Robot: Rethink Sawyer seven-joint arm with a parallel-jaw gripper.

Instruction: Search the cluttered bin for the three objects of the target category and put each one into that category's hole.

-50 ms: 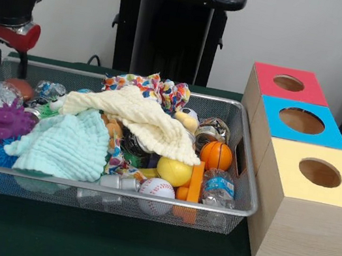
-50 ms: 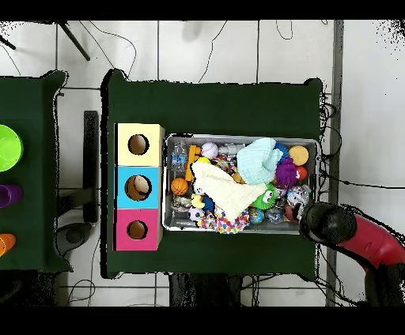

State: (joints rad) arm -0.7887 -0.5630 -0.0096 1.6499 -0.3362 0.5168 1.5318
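A wire mesh bin (image 1: 236, 209) holds a heap of toys, cloths and bottles. Among them lie a small basketball (image 1: 216, 155), a baseball (image 1: 157, 189) and a yellow ball (image 1: 174, 171). A cream cloth (image 1: 142, 121) and a mint cloth (image 1: 65, 146) cover much of the pile. Beside the bin stand three wooden boxes with round holes: red-topped (image 1: 289, 83), blue-topped (image 1: 301, 120) and yellow-topped (image 1: 319, 173). My gripper (image 1: 8, 63) hangs open over the bin's far left corner, nothing between its fingers, just above a brown-orange ball (image 1: 20, 87). In the overhead view the gripper's body hides its fingers.
A purple spiky toy (image 1: 8, 120), crumpled plastic bottles (image 1: 219, 187), tins (image 1: 210, 132) and a patterned cloth (image 1: 151, 88) fill the rest of the bin. Overhead, the bin (image 2: 167, 183) lies right of the boxes (image 2: 138, 187) on green felt. A second table (image 2: 9, 147) carries coloured things.
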